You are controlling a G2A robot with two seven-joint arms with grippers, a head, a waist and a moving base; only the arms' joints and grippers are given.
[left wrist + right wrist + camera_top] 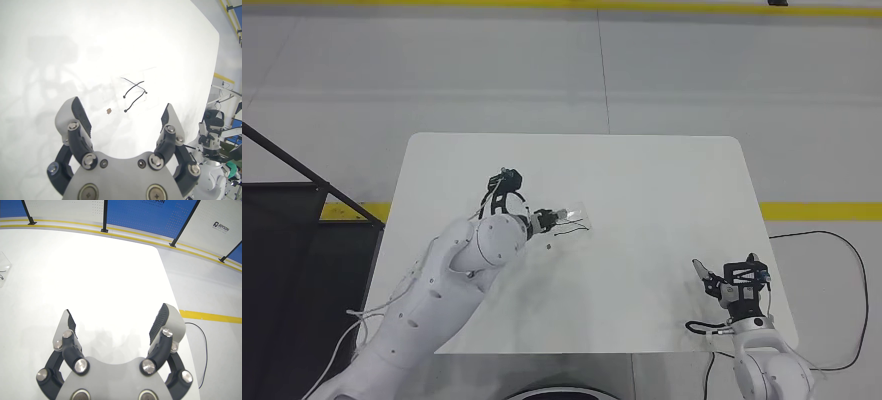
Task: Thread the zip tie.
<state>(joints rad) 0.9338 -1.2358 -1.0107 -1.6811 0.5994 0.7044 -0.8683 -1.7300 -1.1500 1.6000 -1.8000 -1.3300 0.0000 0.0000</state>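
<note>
Room: a pale grey floor (692, 70) with yellow lines; blue and white panels on black posts (104, 215) stand beyond the table's far edge.
Table: a white rectangular table with rounded corners (662, 180).
Zip ties: several thin black plastic zip ties (136, 85) lie loose on the table, left of its middle. Two cross each other and another curves just beside them. In the top view they show as a dark line (572, 228).
Clear piece: a transparent plastic piece (5, 262) lies under the ties. Whether it is a sheet or a shallow tray cannot be told.
Left gripper: the left gripper (122, 102), grey with black ribbed pads (83, 113), is spread wide and holds nothing. It sits near the ties without touching them, seen from above at (560, 214).
Right gripper: the right gripper (115, 308) is also spread wide and holds nothing. It is over the table's near right corner (732, 280), well apart from the ties.
Fleck: a small brown fleck (108, 111) lies on the table near the ties.
Cable: a black cable (842, 250) runs over the floor beside the table's right edge.
</note>
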